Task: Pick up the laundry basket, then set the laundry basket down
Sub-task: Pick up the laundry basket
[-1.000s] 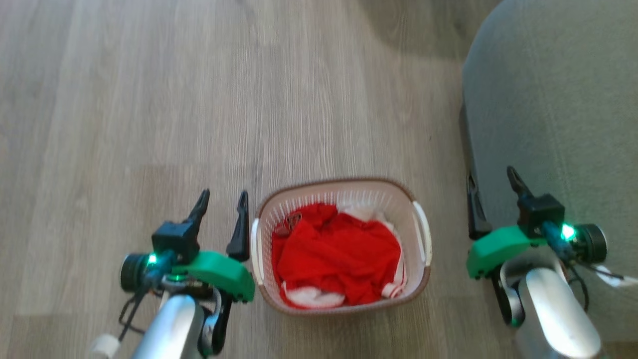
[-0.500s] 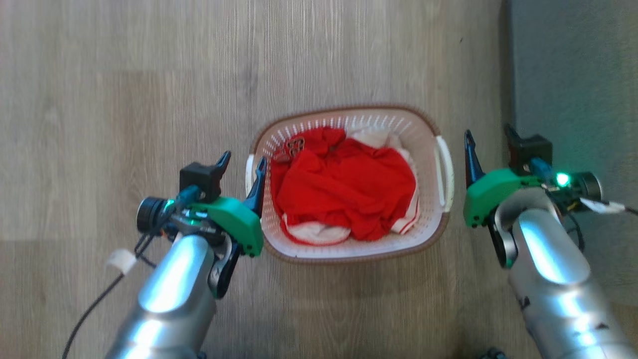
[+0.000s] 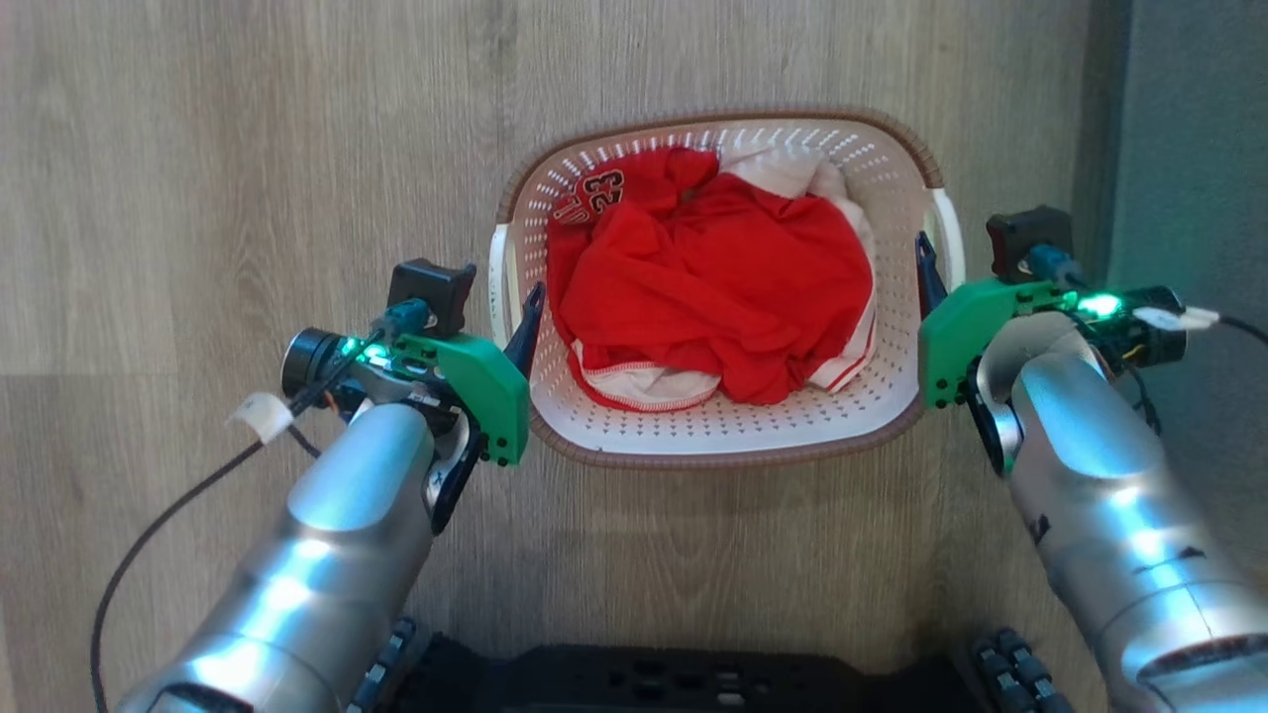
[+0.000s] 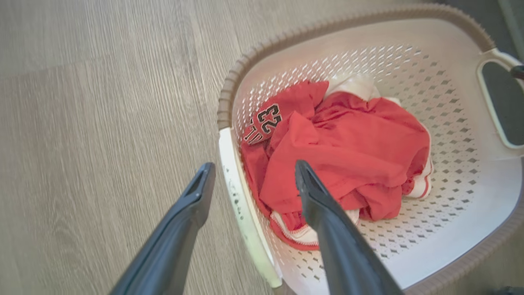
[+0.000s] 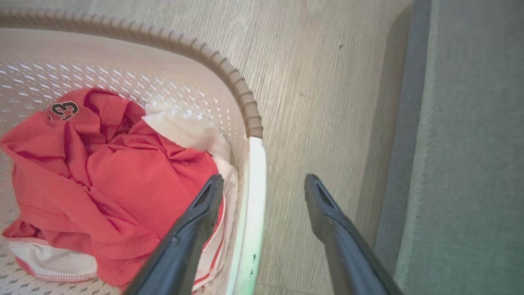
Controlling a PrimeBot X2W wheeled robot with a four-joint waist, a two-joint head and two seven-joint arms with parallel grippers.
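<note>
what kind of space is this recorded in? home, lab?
Most likely a home or a home-style room, though I can't be sure. Cues: a wood-look plank floor, a laundry basket holding a red jersey standing on that floor, and a grey fabric-covered piece, rug or furniture, at the right edge.

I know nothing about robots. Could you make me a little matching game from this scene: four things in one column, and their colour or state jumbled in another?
Things:
1. laundry basket rim
2. jersey
3. left gripper
4. floor

Descriptions:
a. pale wood grain
b. open, fingers either side of a white handle
c. brown, woven look
d. red, numbered 23

Pairs: 1-c, 2-d, 3-b, 4-a.
</note>
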